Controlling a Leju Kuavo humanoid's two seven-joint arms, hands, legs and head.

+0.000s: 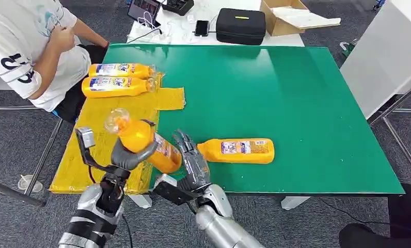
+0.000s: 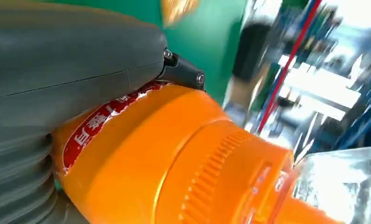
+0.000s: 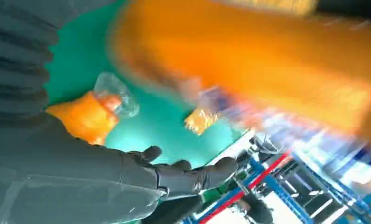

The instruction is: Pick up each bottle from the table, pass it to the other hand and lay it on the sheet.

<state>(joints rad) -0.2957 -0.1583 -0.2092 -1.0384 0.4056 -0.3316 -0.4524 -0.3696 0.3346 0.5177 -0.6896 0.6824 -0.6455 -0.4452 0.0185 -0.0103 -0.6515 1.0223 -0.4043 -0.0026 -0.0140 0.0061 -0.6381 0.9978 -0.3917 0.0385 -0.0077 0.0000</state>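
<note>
- Silver arms rise from the lower edge of the head view, the left hand (image 1: 132, 155) wrapped around an orange bottle (image 1: 144, 142) held tilted above the near edge of the table, its clear cap pointing up and away toward the yellow sheet (image 1: 121, 111).
- Close behind that hand, the left wrist view shows the grey thumb (image 2: 76, 70) pressed across the bottle's red-and-white label, with the ribbed orange neck and clear cap (image 2: 342, 182) beyond.
- Just beside the held bottle's base, the right hand (image 1: 192, 160) stands with fingers extended and apart, grasping nothing; whether it touches the bottle cannot be told.
- Blurred orange fills much of the right wrist view, where the right hand's dark fingers (image 3: 193, 175) stretch out straight over the green table (image 1: 296, 98).
- Behind the right hand, a second bottle (image 1: 237, 150) lies on its side on the bare green surface.
- Farther back, two more bottles (image 1: 118, 78) lie side by side on the far end of the yellow sheet, caps pointing to the robot's right.
- Seated at the table's far left corner, a person (image 1: 30, 44) in a white shirt keeps one arm bent toward the chest.
- Beyond the green surface sit a black case (image 1: 240, 25) and an open cardboard box (image 1: 291, 16).
</note>
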